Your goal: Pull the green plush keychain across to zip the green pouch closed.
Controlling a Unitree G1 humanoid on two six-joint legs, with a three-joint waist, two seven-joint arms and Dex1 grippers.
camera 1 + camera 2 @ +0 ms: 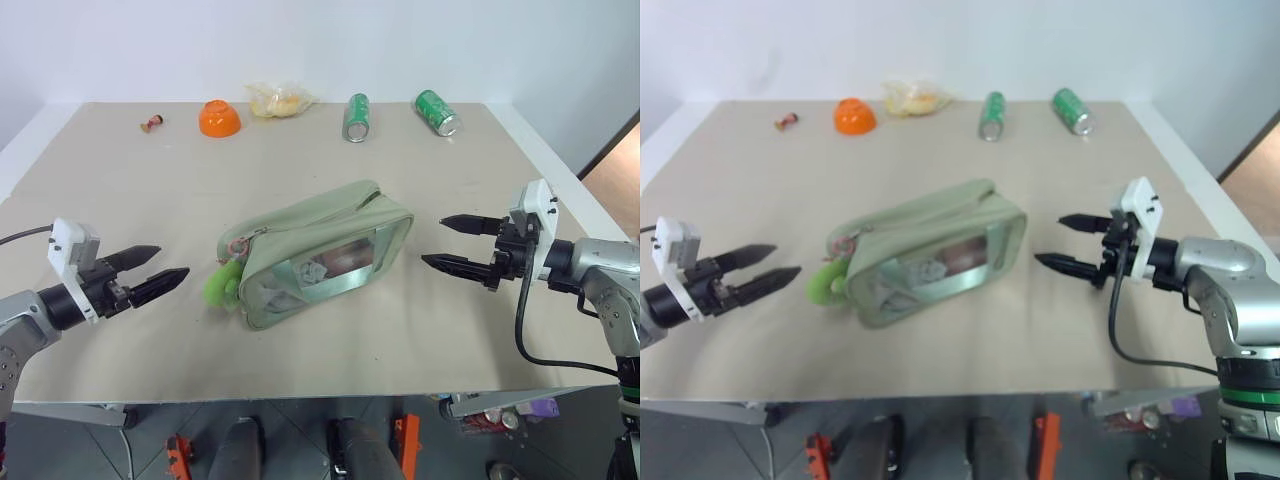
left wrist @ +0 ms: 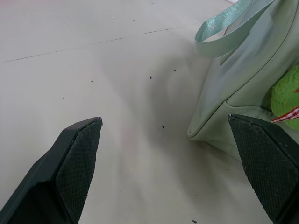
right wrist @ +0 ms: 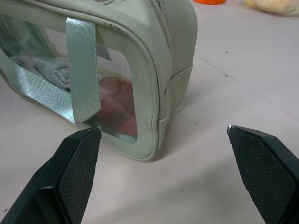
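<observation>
At the centre of the beige desk point(image 1: 120, 200), the pale sage-green fabric zip pouch point(image 1: 315, 250) with its clear plastic window lies on its side, the bright lime-green fuzzy plush keychain point(image 1: 222, 287) at its left end. My left pincer point(image 1: 150, 272) hovers just left of the keychain, wide open and empty. My right pincer point(image 1: 448, 243), equally spread and holding nothing, faces the pouch's right end.
</observation>
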